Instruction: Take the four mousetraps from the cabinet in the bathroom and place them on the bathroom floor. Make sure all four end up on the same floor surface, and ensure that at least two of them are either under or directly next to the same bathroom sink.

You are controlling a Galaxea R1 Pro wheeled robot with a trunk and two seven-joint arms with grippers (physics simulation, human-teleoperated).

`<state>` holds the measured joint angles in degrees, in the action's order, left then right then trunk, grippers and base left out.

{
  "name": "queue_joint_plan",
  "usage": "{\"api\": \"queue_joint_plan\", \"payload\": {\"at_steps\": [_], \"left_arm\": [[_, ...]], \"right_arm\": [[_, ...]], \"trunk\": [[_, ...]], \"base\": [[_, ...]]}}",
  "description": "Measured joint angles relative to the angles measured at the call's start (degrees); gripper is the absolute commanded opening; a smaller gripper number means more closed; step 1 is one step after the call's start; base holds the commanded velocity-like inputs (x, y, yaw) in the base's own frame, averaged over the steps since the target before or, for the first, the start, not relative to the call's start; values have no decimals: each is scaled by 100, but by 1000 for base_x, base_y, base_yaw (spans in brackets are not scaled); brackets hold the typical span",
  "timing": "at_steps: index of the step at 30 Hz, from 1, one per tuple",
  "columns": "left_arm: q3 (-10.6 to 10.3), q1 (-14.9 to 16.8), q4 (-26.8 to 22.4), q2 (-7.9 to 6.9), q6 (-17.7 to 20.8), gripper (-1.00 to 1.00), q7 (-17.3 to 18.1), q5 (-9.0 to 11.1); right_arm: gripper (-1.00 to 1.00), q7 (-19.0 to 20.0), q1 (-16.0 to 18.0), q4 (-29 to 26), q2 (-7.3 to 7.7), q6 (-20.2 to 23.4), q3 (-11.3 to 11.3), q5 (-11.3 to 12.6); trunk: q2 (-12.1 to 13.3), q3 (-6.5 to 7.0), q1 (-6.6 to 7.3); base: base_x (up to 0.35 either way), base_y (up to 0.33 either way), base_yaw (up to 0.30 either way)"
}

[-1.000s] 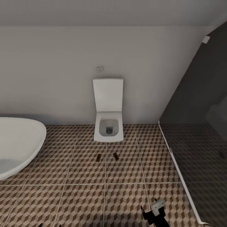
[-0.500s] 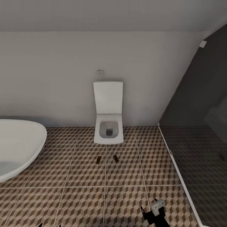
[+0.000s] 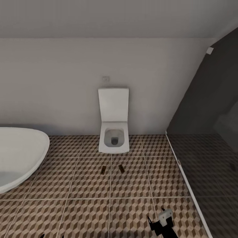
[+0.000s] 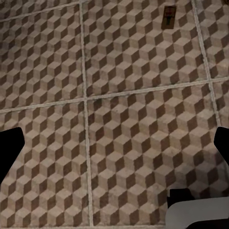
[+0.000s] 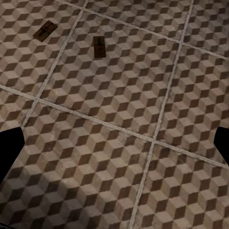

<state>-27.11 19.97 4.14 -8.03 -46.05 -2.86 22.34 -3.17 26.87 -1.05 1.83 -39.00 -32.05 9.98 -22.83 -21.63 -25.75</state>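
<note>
Two mousetraps lie flat on the cube-patterned bathroom floor [image 3: 86,185], just in front of the toilet: one mousetrap [image 3: 103,170] to the left, the other mousetrap [image 3: 121,168] beside it. The right wrist view looks down on both, one mousetrap [image 5: 45,30] and another mousetrap [image 5: 98,46], far beyond my open right gripper [image 5: 114,143]. My right gripper [image 3: 158,222] hangs low over the tiles at the picture's bottom edge. The left gripper [image 4: 114,143] is open over bare tiles, with one mousetrap [image 4: 168,17] far ahead of it. The cabinet and the sink are out of view.
A white toilet [image 3: 113,138] stands against the back wall. A white oval bathtub [image 3: 18,155] bulges in from the left. A dark glass shower screen [image 3: 205,138] with a white floor rail closes off the right. A white shape [image 4: 198,214] sits close below the left gripper.
The whole picture has slid downward and the toilet looks slightly smaller, so the camera has moved. The mousetraps stay where they were on the tiles, and the right gripper holds its pose.
</note>
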Motion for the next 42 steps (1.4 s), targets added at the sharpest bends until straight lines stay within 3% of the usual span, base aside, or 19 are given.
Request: {"api": "queue_joint_plan", "payload": {"at_steps": [42], "left_arm": [[0,0,0,0,0,100,0,0]], "right_arm": [[100,0,0,0,-8,0,1,0]], "trunk": [[0,393,0]], "base": [[0,0,0]]}}
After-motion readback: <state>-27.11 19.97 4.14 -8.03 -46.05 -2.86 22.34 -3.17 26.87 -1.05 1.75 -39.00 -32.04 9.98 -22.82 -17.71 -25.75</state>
